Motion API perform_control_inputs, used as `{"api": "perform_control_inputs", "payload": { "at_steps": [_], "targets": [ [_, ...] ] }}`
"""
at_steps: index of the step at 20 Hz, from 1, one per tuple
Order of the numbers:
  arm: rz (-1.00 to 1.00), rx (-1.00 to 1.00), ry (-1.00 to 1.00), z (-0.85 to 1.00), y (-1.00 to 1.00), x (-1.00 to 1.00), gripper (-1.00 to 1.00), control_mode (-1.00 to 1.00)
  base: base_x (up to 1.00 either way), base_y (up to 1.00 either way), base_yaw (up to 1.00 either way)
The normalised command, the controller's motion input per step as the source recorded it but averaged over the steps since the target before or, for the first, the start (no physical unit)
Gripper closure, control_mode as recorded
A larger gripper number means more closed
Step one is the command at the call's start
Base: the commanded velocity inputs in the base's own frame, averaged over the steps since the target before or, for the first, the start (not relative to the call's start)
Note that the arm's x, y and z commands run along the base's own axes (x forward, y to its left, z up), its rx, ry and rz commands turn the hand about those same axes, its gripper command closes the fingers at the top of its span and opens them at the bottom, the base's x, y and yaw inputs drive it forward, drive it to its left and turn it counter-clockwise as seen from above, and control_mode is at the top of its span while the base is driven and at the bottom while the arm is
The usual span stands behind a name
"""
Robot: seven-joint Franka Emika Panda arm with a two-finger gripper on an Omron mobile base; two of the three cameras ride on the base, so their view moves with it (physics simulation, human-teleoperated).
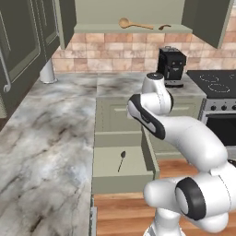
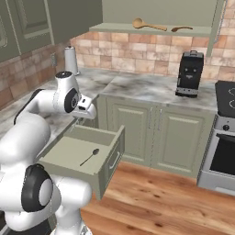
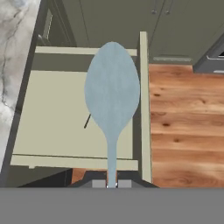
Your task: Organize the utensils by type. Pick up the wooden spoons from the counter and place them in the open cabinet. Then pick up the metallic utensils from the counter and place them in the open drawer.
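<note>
We hold a stiff, light, slippery metal spoon (image 3: 112,94) by its handle end, fingers (image 3: 99,184) pinched shut, above the drawer (image 3: 57,113).

- On the cabinet (image 2: 156,30) shelf above the counter (image 1: 55,124): two wooden spoons, the large spoon (image 2: 148,24) left of the small spoon (image 2: 181,29).
- In the open drawer (image 2: 69,153), pulled out below the counter edge: a thin metal spoon (image 2: 89,157) lying on the bottom.
- Over the drawer, in the hand view: a broad metal spoon (image 3: 112,96), handle pinched in the gripper (image 3: 111,184).
- On the counter: a coffee machine (image 2: 189,73) left of the stove (image 2: 225,98); a paper towel roll (image 2: 70,59) far left, by the wall.
</note>
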Motion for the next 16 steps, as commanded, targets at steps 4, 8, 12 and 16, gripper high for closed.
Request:
{"api": "perform_control_inputs", "payload": {
  "at_steps": [4,8,12,16],
  "targets": [
    [0.0,0.0,0.0,0.0,0.0,0.0,1.0,1.0,0.0,0.0,0.0],
    [0.0,-0.03,0.0,-0.03,0.0,0.06,1.0,-1.0,0.01,0.0,0.0],
    [0.0,-0.08,0.0,-0.18,0.0,0.43,1.0,-1.0,0.0,0.0,0.0],
    [0.0,-0.15,0.0,-0.35,0.03,0.61,1.0,-1.0,0.0,0.0,0.0]
  ]
}}
